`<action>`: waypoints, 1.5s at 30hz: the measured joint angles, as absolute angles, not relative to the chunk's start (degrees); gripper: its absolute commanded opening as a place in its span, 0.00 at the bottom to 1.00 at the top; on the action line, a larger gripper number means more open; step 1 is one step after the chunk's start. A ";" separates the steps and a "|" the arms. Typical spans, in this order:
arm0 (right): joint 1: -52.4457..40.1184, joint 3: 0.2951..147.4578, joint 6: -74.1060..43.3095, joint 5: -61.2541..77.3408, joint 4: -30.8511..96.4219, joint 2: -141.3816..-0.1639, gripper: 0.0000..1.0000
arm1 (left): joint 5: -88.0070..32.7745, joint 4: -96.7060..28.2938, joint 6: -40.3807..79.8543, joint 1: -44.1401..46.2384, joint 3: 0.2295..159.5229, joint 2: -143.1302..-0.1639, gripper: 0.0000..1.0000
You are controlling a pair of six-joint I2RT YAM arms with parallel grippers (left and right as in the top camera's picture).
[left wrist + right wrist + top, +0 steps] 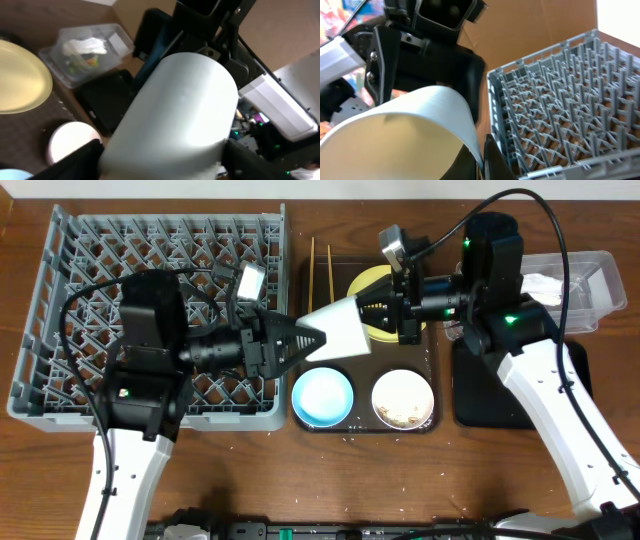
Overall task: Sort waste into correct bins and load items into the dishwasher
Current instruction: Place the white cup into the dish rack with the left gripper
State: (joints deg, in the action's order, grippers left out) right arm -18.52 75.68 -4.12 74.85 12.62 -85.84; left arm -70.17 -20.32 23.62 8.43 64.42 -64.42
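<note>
Only rim of white bowl (345,330) clamped, by right gripper; left gripper (310,338) open around base.

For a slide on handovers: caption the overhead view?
Right gripper holds one white cup, with the open left gripper around its other end, above the brown serving tray, beside the grey dish rack.

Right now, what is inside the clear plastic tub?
A crumpled white napkin and a small greenish sachet wrapper lie inside the clear tub. Whatever lies under the napkin is covered and cannot be seen.
</note>
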 measured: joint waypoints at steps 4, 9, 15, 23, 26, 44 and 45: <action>-19.77 75.66 -4.54 75.70 11.42 -85.89 0.01 | -71.29 -20.25 23.62 9.91 64.45 -64.51 0.84; -19.73 75.64 -6.55 76.73 8.75 -85.89 0.01 | -72.25 -19.57 23.55 10.41 64.45 -64.51 0.65; -19.40 75.61 -8.10 78.32 8.73 -85.89 0.03 | -73.60 -18.28 23.00 10.35 64.45 -64.49 0.49; -19.22 75.61 -8.67 75.66 9.41 -85.89 0.55 | -69.04 -21.06 22.83 9.96 64.51 -64.51 0.50; -16.58 75.55 -8.75 71.05 12.45 -85.89 0.56 | -62.81 -30.55 22.04 7.97 64.93 -64.31 0.50; -12.16 75.57 -5.85 39.11 39.05 -85.73 0.60 | -6.70 -61.19 22.83 -15.51 64.93 -60.14 0.50; -12.49 75.57 -5.78 38.46 39.22 -85.73 0.60 | -5.17 -61.12 22.94 -16.49 64.93 -61.08 0.50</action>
State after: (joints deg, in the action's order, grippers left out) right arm -12.49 75.57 -5.78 38.46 39.22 -85.73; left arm -5.17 -61.12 22.94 -16.49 64.93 -61.08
